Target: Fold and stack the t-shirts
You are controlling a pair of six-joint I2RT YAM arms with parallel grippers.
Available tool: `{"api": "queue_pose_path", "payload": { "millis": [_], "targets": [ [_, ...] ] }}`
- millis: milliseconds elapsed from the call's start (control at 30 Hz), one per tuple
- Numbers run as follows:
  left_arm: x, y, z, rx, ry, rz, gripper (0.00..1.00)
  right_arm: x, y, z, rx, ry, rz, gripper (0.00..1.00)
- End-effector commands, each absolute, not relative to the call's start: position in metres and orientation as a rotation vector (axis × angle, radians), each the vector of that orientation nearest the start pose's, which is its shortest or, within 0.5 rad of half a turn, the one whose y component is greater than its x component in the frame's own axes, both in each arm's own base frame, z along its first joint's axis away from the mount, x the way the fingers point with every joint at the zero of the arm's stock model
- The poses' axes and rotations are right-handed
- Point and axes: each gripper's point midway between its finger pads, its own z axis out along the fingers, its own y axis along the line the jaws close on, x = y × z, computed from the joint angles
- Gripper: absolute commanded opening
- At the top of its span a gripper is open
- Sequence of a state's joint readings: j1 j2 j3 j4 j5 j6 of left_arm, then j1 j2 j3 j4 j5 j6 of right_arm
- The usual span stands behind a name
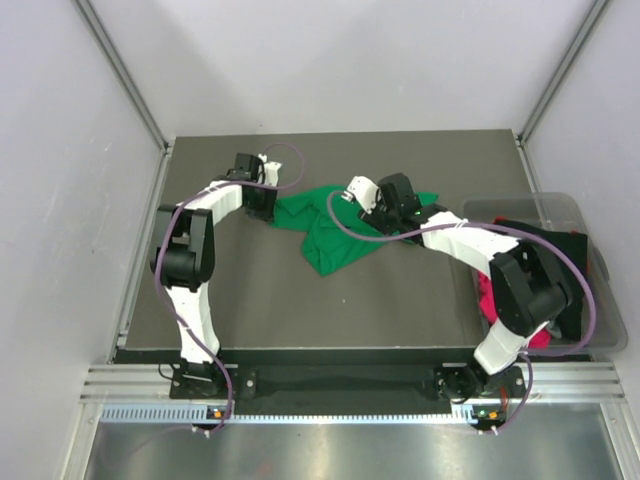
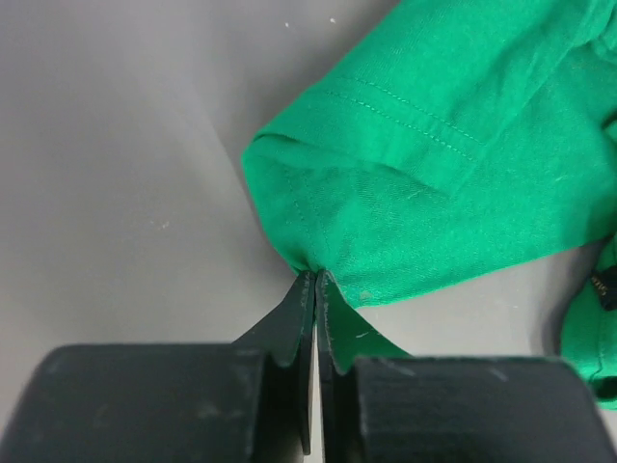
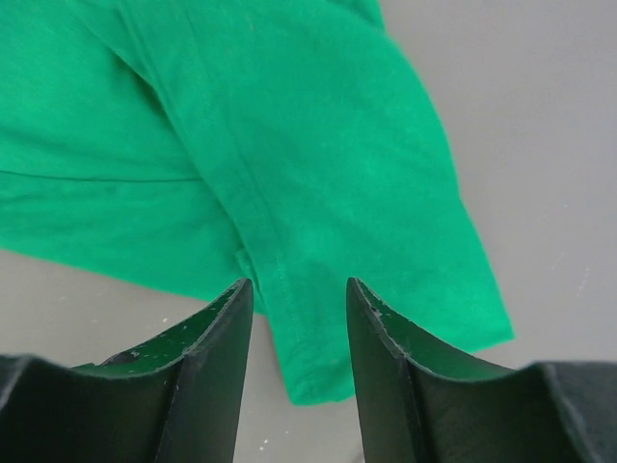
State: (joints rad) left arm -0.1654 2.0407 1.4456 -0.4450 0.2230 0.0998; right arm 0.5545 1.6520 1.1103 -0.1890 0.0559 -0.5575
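T-shirts [image 1: 555, 232], black and pink, in bin [image 1: 520, 200]

We record the right gripper [image 3: 299, 289] with its two black fingers standing well apart. The green t-shirt [image 3: 318, 174] lies on the grey table [image 3: 540, 135]. Its hemmed sleeve end reaches between the fingers; we cannot confirm contact.

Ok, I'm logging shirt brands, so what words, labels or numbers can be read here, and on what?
Dark tag on the green t-shirt: pale marks, too small and blurred to read.
No other text shows in any view.
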Motion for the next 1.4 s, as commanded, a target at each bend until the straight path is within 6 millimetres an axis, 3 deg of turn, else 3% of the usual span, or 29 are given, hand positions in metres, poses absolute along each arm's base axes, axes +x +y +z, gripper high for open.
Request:
{"api": "queue_pose_path", "payload": {
  "millis": [0,67,100,133,167,233,267,333,367,400,433,467,567,667,767,800,933,1033,1167,1367],
  "targets": [
    [0.454,-0.114,0.028,0.421,2.570,-0.341,0.00,0.405,0.199,0.099,-1.181,1.973,-0.154,0.44],
    [0.448,-0.111,0.030,0.417,2.570,-0.337,0.00,0.407,0.193,0.093,-1.172,1.997,-0.170,0.45],
    [0.447,-0.109,0.046,0.415,2.540,-0.333,0.00,0.407,0.191,0.091,-1.167,2.005,-0.177,0.45],
    [0.437,-0.105,0.047,0.424,2.547,-0.319,0.00,0.407,0.186,0.092,-1.156,2.012,-0.182,0.45],
    [0.435,-0.101,0.074,0.426,2.488,-0.293,0.00,0.407,0.184,0.092,-1.146,2.017,-0.185,0.45],
    [0.421,-0.088,0.092,0.439,2.451,-0.209,0.00,0.405,0.179,0.100,-1.117,2.012,-0.184,0.45],
    [0.416,-0.083,0.130,0.440,2.359,-0.176,0.00,0.404,0.177,0.104,-1.100,2.013,-0.181,0.45],
    [0.406,-0.072,0.163,0.451,2.279,-0.098,0.00,0.400,0.172,0.119,-1.068,1.990,-0.176,0.45],
    [0.398,-0.068,0.203,0.438,2.180,-0.072,0.00,0.398,0.172,0.127,-1.062,1.975,-0.172,0.45],
    [0.393,-0.066,0.221,0.435,2.128,-0.056,0.00,0.395,0.171,0.132,-1.061,1.963,-0.164,0.45],
    [0.388,-0.062,0.241,0.443,2.080,-0.030,0.00,0.392,0.170,0.149,-1.041,1.927,-0.153,0.45],
    [0.378,-0.060,0.272,0.436,2.004,-0.015,0.00,0.389,0.170,0.157,-1.038,1.907,-0.145,0.45],
    [0.359,-0.054,0.317,0.438,1.929,0.015,0.00,0.378,0.170,0.187,-1.013,1.836,-0.103,0.45],
    [0.340,-0.050,0.335,0.440,1.912,0.030,0.00,0.368,0.170,0.207,-0.992,1.788,-0.065,0.45],
    [0.329,-0.041,0.331,0.431,1.907,0.078,0.00,0.363,0.172,0.207,-0.999,1.784,-0.035,0.46],
    [0.328,-0.034,0.326,0.419,1.922,0.117,0.00,0.360,0.172,0.198,-1.018,1.807,-0.020,0.46],
    [0.318,-0.031,0.283,0.429,2.003,0.124,0.00,0.350,0.185,0.178,-1.093,1.831,0.081,0.46],
    [0.315,-0.029,0.254,0.421,2.064,0.124,0.00,0.331,0.206,0.169,-1.207,1.820,0.235,0.46],
    [0.316,-0.022,0.235,0.378,2.100,0.154,0.00,0.308,0.232,0.148,-1.362,1.818,0.336,0.47],
    [0.312,-0.015,0.203,0.342,2.171,0.190,0.00,0.269,0.295,0.120,-1.641,1.767,0.440,0.45]
  ]
}}
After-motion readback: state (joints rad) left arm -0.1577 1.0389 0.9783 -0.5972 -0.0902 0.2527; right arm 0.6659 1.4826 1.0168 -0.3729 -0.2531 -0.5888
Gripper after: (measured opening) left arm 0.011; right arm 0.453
